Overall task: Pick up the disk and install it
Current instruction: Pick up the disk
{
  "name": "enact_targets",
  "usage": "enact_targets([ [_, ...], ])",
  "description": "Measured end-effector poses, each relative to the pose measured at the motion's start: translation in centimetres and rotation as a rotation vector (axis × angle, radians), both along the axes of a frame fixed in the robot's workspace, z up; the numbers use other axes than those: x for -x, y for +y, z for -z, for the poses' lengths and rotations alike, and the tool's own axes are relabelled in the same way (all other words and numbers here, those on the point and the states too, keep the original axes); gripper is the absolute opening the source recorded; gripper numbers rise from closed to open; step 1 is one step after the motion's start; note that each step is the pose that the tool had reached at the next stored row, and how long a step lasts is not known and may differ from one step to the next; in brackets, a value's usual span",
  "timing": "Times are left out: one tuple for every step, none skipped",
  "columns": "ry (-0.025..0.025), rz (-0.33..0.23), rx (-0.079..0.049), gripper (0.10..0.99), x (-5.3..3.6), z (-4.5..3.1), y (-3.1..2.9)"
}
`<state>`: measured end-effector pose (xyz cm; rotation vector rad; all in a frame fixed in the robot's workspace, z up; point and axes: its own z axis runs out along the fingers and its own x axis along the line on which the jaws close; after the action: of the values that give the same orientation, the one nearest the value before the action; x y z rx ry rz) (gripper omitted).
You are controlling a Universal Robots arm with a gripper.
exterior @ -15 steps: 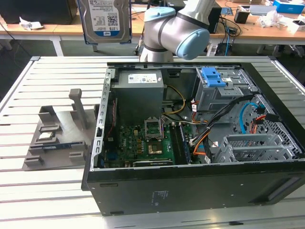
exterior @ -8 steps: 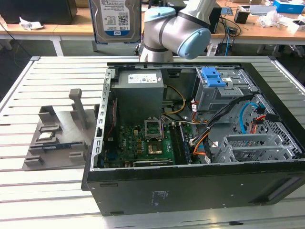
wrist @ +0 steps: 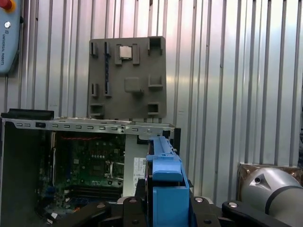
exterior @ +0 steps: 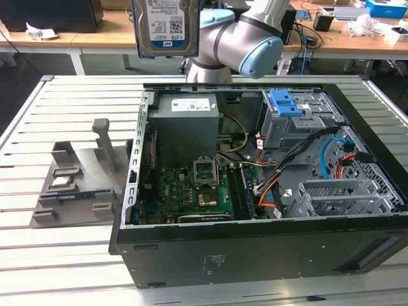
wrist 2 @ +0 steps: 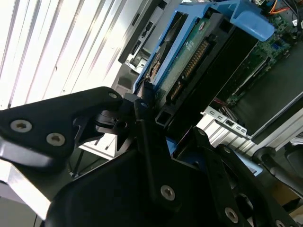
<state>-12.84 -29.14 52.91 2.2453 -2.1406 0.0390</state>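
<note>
**Disk (exterior: pixel 167 25) clamped in the gripper, high above the open case**

The disk hangs from the gripper (wrist 2: pixel 139 106), which is closed on it. In the second wrist view the black fingers (wrist 2: pixel 94 101) pinch the drive's edge at its blue side rail. From the clamping point the drive's body runs straight out beyond the fingertips, with the green circuit-board underside and its connector row in sight. In the exterior view the disk stands on edge with its barcode label facing the camera. It sits at the end of the arm (exterior: pixel 245 38), whose pale blue joint cap is just behind it. In the first wrist view the blue rail (wrist: pixel 165 187) juts out from between the black gripper parts.

Well below the gripper lies the computer case (exterior: pixel 255 248), on its side with the cover off, resting on a slatted metal table (exterior: pixel 57 95). The disk is clear of it and touches nothing but the fingers. Inside the case, the grey power-supply box (exterior: pixel 186 124) is the part most nearly under the held disk, and the motherboard (exterior: pixel 201 191) lies beside it. A blue caddy (exterior: pixel 285 102) sits in the drive cage, farther from the gripper across the case. A grey fixture plate (exterior: pixel 76 185) lies flat on the table just outside the case wall, also well below the gripper.
</note>
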Motion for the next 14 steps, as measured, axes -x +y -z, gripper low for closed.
enact_targets([
  [0.0001,0.0,0.0,0.365,-0.58,0.0,0.07],
  [0.0001,0.0,0.0,0.365,-0.94,0.0,0.1],
  [0.0001,0.0,0.0,0.365,-1.23,0.0,0.14],
  [0.0002,0.0,0.0,0.365,-1.56,0.0,0.17],
  [0.0002,0.0,0.0,0.365,-1.8,0.0,0.2],
  [0.0002,0.0,0.0,0.365,-2.06,0.0,0.23],
  [0.0003,0.0,0.0,0.365,-2.36,0.0,0.26],
  [0.0003,0.0,0.0,0.365,-2.93,0.0,0.32],
  [0.0004,0.0,0.0,0.365,-3.31,0.0,0.37],
  [0.0004,0.0,0.0,0.365,-3.6,0.0,0.4],
  [0.0004,0.0,0.0,0.365,-3.91,0.0,0.43],
  [0.0004,0.0,0.0,0.365,-4.17,0.0,0.46],
  [0.0004,0.0,0.0,0.365,-4.5,0.0,0.5],
  [0.0005,0.0,0.0,0.365,-4.75,0.0,0.52],
])
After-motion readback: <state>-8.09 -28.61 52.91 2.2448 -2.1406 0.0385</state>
